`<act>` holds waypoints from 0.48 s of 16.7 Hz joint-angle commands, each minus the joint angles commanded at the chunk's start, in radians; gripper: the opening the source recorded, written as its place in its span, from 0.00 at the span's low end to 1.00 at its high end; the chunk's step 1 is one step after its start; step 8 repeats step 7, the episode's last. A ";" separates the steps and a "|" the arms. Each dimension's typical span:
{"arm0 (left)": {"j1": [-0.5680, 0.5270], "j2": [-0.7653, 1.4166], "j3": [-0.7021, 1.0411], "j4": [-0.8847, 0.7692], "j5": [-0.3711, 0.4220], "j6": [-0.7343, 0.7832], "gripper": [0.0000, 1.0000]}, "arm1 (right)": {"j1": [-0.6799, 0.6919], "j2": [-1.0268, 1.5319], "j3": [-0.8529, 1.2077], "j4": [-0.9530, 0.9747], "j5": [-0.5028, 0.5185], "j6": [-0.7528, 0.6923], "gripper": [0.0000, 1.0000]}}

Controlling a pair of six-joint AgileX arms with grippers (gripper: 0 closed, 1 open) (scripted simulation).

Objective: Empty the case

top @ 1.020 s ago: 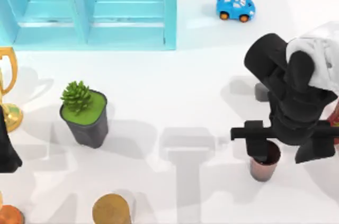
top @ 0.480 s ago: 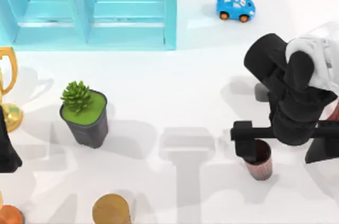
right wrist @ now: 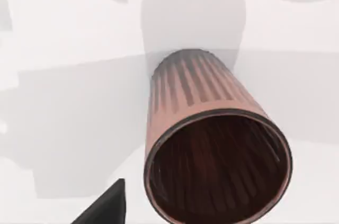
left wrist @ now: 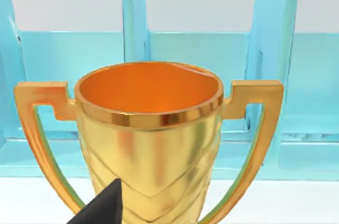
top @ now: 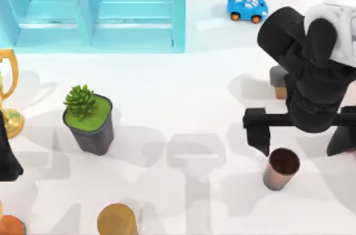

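Turquoise case (top: 94, 10), upright dividers, two open compartments, table's far left

trophy (top: 8, 93) cropped, orange object (top: 10, 226) cropped

A white table (top: 183, 79) is seen carrying the turquoise case (top: 94, 10), a blue toy car (top: 247, 8), a potted succulent (top: 88, 116), a gold trophy (top: 8, 99), a copper ribbed cup (top: 281, 168), a small tan block (top: 277, 83), and a golden cylinder (top: 117, 221).
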 joint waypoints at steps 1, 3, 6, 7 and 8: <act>0.000 0.000 0.000 0.000 0.000 0.000 1.00 | 0.000 -0.007 0.028 -0.045 0.000 0.000 1.00; 0.000 0.000 0.000 0.000 0.000 0.000 1.00 | -0.001 -0.022 0.084 -0.126 0.000 -0.002 1.00; 0.000 0.000 0.000 0.000 0.000 0.000 1.00 | -0.005 -0.051 0.153 -0.200 0.000 -0.005 1.00; 0.000 0.000 0.000 0.000 0.000 0.000 1.00 | -0.005 -0.055 0.160 -0.207 0.000 -0.006 1.00; 0.000 0.000 0.000 0.000 0.000 0.000 1.00 | -0.005 -0.055 0.160 -0.207 0.000 -0.006 1.00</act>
